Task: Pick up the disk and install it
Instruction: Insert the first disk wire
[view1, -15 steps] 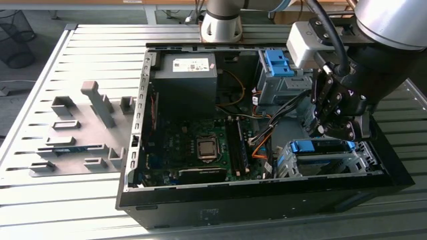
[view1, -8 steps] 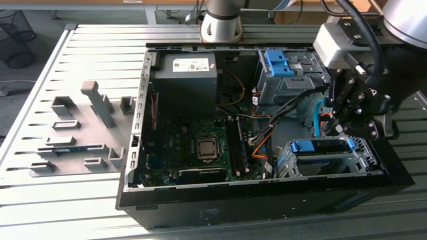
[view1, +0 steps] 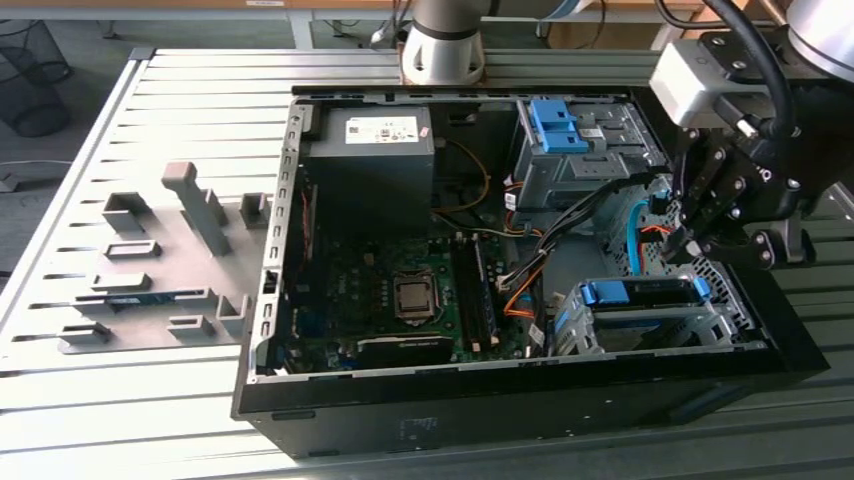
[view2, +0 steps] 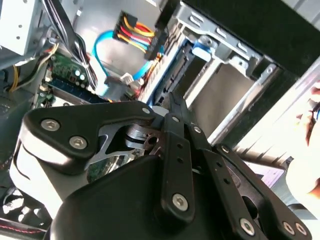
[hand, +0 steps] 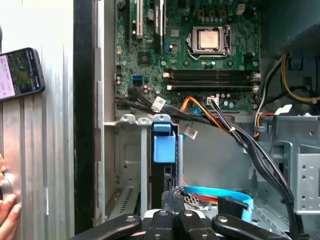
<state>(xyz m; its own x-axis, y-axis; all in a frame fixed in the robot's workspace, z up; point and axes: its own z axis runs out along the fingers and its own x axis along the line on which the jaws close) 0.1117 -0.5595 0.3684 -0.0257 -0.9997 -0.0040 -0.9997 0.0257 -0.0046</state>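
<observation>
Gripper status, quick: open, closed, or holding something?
Gripper: jaws closed, nothing between them; the disk is not in its grasp.

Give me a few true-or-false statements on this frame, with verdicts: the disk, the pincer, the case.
1. The disk sits in a drive cage inside the computer case. True.
2. The pincer hangs outside the case. False: it is over the case's interior, close to that cage.
3. The case's side is closed. False: it is open, and the motherboard shows.
4. A phone is seen beside the case in the first wrist view. True.
</observation>
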